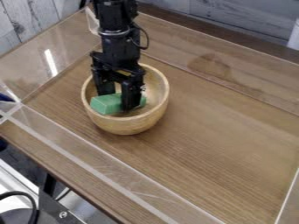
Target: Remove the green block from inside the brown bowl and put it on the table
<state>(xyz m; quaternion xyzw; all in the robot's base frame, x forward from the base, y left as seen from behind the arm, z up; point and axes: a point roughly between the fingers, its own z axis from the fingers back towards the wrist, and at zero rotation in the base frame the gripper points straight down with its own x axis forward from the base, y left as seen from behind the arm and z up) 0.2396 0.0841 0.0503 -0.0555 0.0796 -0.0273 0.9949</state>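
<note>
The brown bowl (131, 120) sits on the table (222, 131), left of centre. Inside it lies the green block (107, 104), against the bowl's left inner wall. My gripper (121, 94) points down into the bowl, open, with its black fingers (132, 94) straddling the right part of the block. The fingers hide a part of the block just left of its right end. Whether the pads touch the block cannot be told.
Clear acrylic walls (70, 144) run along the table's front and left edges. A faint round stain (214, 64) marks the wood at the back right. The arm rises from the bowl toward the upper left of the view.
</note>
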